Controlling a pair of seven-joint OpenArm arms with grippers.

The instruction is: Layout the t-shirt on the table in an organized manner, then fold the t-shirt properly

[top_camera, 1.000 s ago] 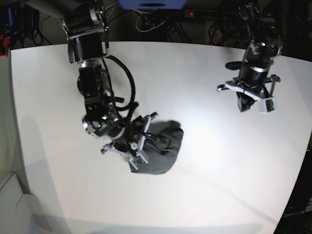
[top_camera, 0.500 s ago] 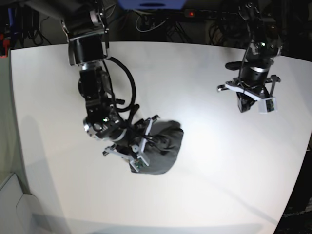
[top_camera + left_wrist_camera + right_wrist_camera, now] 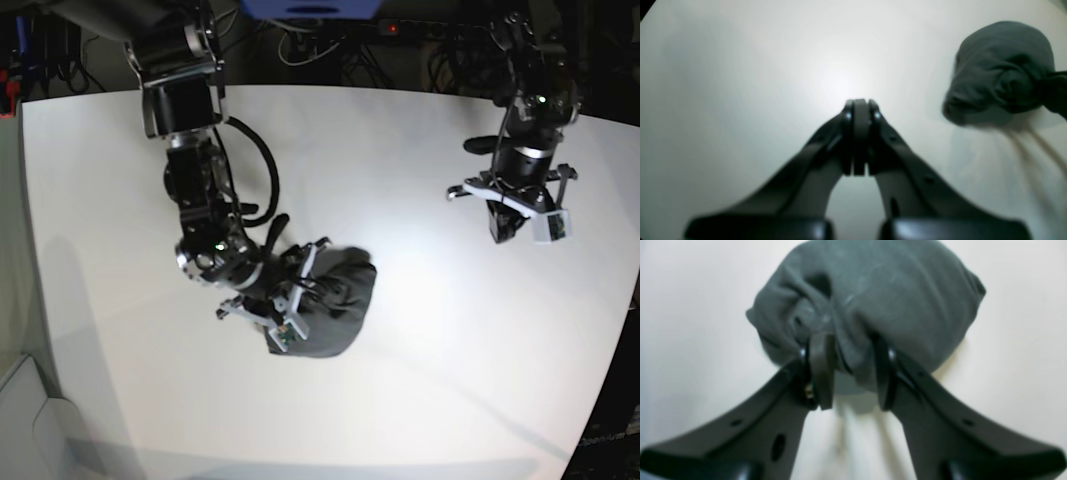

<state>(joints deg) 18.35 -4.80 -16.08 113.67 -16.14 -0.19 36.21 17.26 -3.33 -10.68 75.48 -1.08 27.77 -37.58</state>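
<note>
Two grippers are in view. The right gripper (image 3: 853, 373), at the left of the base view, is closing on a bunched fold of the t-shirt (image 3: 873, 303) between its still parted fingers, the cloth humped just beyond the tips. The left gripper (image 3: 858, 136) is clenched on nothing, its fingertips pressed together above bare table (image 3: 740, 83), far right in the base view.

The t-shirt lies as a crumpled dark heap on the white table, left of centre, with no clear long axis. From the left gripper it lies well apart, off to that camera's upper right; the right arm is plainly the nearer.

Only the right wrist view shows cloth between the parted fingers. Only the base view shows both arms and the gap between them. Spreading the shirt is not yet done.
</note>
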